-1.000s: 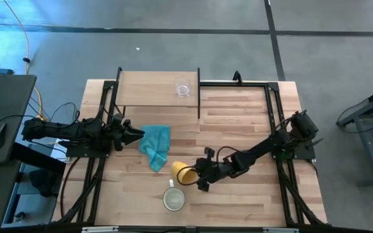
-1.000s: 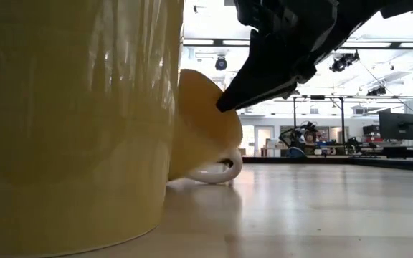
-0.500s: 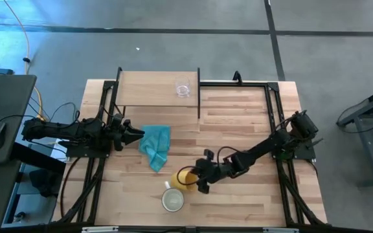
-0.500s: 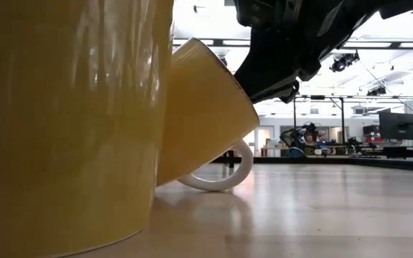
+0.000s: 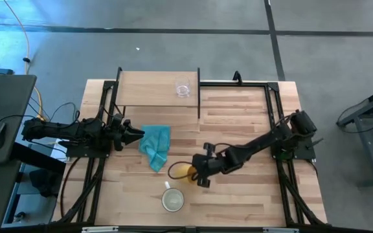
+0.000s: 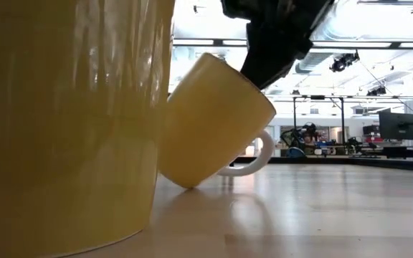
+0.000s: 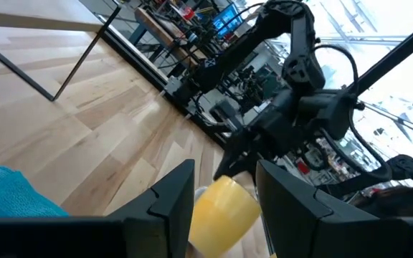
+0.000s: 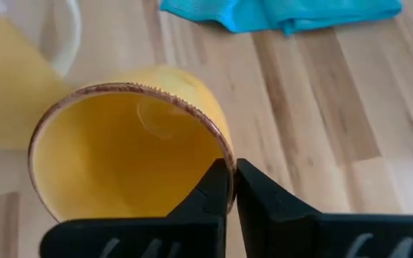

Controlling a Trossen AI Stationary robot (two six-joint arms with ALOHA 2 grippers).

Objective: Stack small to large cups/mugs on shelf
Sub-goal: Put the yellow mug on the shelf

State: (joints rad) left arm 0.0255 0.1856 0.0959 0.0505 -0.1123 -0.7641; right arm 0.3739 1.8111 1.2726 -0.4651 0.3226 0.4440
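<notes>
The orange mug point(image 5: 181, 171) sits tilted on the plank table beside the cream-white mug point(image 5: 172, 199), which stands upright near the near edge. My right gripper point(image 5: 197, 173) is shut on the orange mug's rim; in the low view the orange mug point(image 6: 217, 118) leans with its handle point(image 6: 255, 156) off the table. The small clear glass cup point(image 5: 183, 88) stands on the light-wood shelf point(image 5: 149, 88) at the far side. My left gripper point(image 5: 136, 134) waits open at the left, pointing at the teal cloth point(image 5: 156, 146). My right gripper pinches the orange mug's rim point(image 8: 221, 154), one finger point(image 8: 205, 195) inside the mouth and the other finger point(image 8: 265, 199) outside the wall. It comes from the table's right side, slanting down. The mug is tilted, its low edge point(image 6: 188, 185) on the table.
The cream-white mug point(image 6: 63, 122) fills the low view's left, close to the orange mug. The teal cloth lies crumpled between my left gripper and the mugs. Black frame rails point(image 5: 199, 90) border the shelf. Bare planks lie right of the shelf.
My right gripper has risen a little and shifted slightly toward the far-left, keeping its hold. The orange mug, which lay on its side with its handle on the table, has tipped up: its gripped end and handle are lifted, and only a low edge stays on the table.
</notes>
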